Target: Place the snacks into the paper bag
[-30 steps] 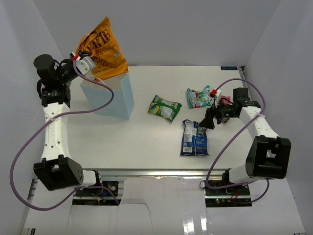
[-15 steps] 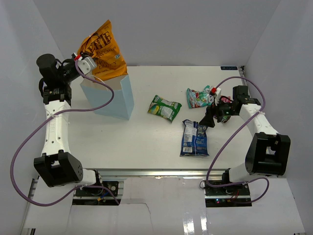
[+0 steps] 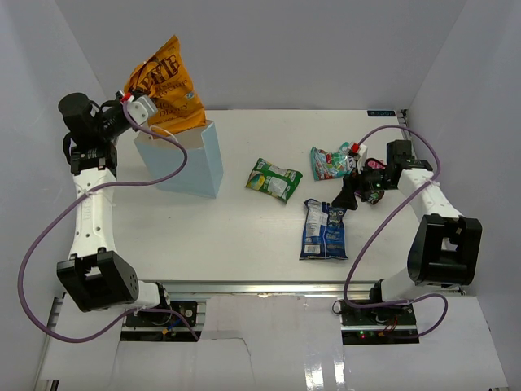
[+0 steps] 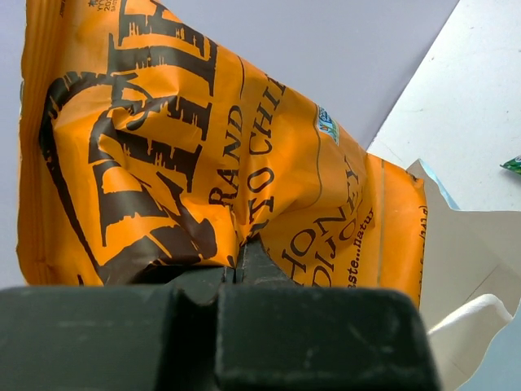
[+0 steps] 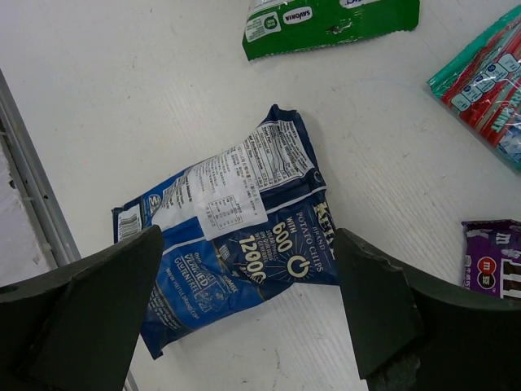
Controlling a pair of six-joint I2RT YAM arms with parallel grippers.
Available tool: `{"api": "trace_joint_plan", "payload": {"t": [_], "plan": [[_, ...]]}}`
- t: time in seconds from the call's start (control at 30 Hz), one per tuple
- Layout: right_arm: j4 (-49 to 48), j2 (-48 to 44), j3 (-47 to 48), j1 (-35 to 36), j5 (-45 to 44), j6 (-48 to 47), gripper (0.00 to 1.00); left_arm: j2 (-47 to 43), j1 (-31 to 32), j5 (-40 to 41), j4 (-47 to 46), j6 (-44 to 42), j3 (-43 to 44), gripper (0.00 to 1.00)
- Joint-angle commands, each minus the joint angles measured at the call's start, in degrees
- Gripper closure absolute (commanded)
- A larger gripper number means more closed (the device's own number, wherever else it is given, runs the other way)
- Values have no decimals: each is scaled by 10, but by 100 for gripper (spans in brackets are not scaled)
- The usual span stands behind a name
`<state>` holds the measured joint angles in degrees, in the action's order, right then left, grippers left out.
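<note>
My left gripper (image 3: 145, 106) is shut on the orange chip bag (image 3: 165, 85) and holds it above the open mouth of the light blue paper bag (image 3: 195, 163); in the left wrist view the orange bag (image 4: 203, 155) fills the frame and the paper bag's rim (image 4: 468, 244) shows at the right. My right gripper (image 3: 348, 195) is open above the blue-white bag (image 3: 323, 230), which lies flat (image 5: 236, 236). The green bag (image 3: 274, 179), the teal-red candy bag (image 3: 330, 162) and the dark purple candy pack (image 5: 492, 261) lie on the table.
White enclosure walls stand on the left, back and right. The table's metal front rail (image 5: 32, 204) runs close to the blue-white bag. Purple cables hang from both arms.
My left gripper has shifted the orange chip bag a little down over the paper bag. My right gripper has barely moved above the blue-white bag.
</note>
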<state>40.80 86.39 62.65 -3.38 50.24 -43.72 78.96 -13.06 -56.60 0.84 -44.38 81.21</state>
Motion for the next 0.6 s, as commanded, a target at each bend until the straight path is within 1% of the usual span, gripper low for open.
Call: {"api": "trace_joint_plan", "payload": {"t": [0.0,0.23,0.47,0.57], "plan": [[13,6,27,-3,6,-5,9,-18,-8,-5,-30,-11,22,100],[17,17,41,-3,6,-6,10,-11,-15,-1,-32,-14,13,100],[21,21,48,-3,7,-4,10,7,-16,-6,-56,2,4,100],[24,18,48,-3,7,-4,9,3,-17,-2,-59,2,-14,100]]}}
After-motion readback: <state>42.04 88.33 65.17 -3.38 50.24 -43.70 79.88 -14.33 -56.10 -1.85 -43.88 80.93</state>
